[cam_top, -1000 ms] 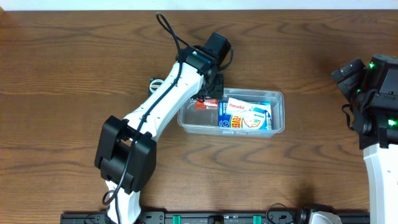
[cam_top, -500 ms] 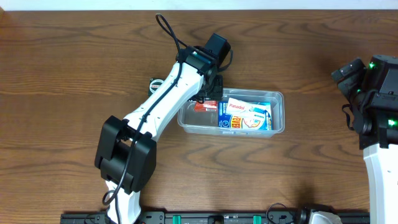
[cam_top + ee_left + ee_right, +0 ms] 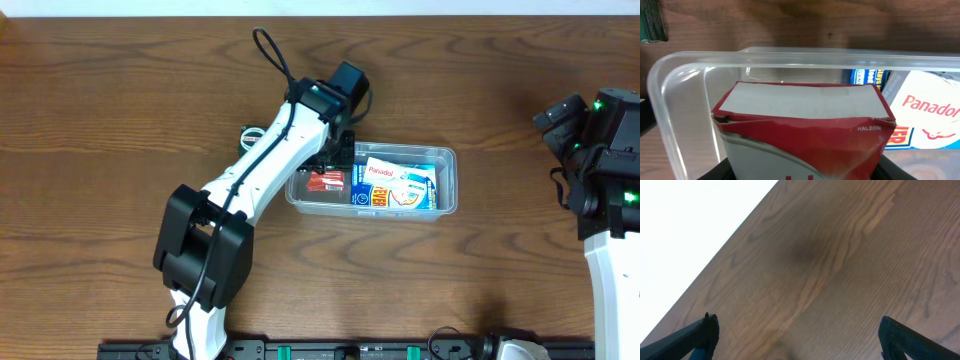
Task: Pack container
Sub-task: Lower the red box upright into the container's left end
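Clear container [image 3: 453,182] lies on the desk [image 3: 120,90] near its centre, well apart from the right arm [image 3: 610,170]. The left arm [image 3: 265,165] reaches over the container's left end. The left jaws are clenched on a red box [image 3: 327,181], held inside that end just behind the near wall [image 3: 685,125]. Blue-and-white Panadol boxes [image 3: 395,186] lie just beside it. The right jaws are spread wide, released, above bare desk.

A dark brown wood-grain table [image 3: 120,100] is seen from above. A clear plastic container [image 3: 452,180] is set on it, right of centre. A small dark object [image 3: 248,131], partly hidden, is seen left of the container's far-left corner.
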Tool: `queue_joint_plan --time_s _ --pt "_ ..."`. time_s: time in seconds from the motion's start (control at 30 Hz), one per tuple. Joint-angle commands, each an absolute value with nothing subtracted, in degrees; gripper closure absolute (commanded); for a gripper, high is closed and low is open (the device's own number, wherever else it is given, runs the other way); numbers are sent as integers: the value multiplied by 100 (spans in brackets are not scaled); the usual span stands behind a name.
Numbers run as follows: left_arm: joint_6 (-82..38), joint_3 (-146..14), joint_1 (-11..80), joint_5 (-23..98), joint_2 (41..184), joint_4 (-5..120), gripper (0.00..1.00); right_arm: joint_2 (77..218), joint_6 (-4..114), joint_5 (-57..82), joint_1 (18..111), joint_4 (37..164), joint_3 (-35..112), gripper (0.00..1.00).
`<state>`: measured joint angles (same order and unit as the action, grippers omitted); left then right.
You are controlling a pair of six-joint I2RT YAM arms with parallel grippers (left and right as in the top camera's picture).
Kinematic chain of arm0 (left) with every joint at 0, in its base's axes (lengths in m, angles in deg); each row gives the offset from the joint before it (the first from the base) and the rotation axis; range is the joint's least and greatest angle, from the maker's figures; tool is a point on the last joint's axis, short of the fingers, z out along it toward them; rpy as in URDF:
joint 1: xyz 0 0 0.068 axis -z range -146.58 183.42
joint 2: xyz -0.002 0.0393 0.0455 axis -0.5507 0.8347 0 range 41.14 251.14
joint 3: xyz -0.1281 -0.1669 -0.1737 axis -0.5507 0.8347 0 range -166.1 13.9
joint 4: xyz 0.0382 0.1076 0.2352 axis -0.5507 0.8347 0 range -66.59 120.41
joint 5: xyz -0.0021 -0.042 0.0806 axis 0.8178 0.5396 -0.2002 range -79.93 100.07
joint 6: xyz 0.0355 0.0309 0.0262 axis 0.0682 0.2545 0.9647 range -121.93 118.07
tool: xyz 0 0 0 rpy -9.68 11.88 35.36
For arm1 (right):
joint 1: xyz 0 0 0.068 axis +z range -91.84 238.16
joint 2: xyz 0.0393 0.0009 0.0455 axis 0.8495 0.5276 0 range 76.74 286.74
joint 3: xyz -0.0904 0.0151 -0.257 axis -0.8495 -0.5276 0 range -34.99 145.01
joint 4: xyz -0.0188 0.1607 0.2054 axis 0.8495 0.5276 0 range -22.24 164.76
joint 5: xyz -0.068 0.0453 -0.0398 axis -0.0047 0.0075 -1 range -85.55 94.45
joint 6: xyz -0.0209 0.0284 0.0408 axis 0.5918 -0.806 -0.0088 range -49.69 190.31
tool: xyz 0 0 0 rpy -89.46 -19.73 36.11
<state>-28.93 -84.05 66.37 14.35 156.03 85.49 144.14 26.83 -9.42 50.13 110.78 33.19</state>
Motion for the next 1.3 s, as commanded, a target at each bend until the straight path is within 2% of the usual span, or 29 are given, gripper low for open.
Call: queue_joint_plan --time_s 0.0,0.57,1.27 --pt "-2858 -8381 6678 1387 15686 8501 45 14425 2602 -990 4982 11089 3363 1" --pt "-2858 -8324 6678 1384 15689 8283 45 14427 2602 -990 4982 11089 3363 1" --pt "-2861 -7419 6763 1382 15689 7343 45 14427 2602 -990 4982 11089 3363 1"
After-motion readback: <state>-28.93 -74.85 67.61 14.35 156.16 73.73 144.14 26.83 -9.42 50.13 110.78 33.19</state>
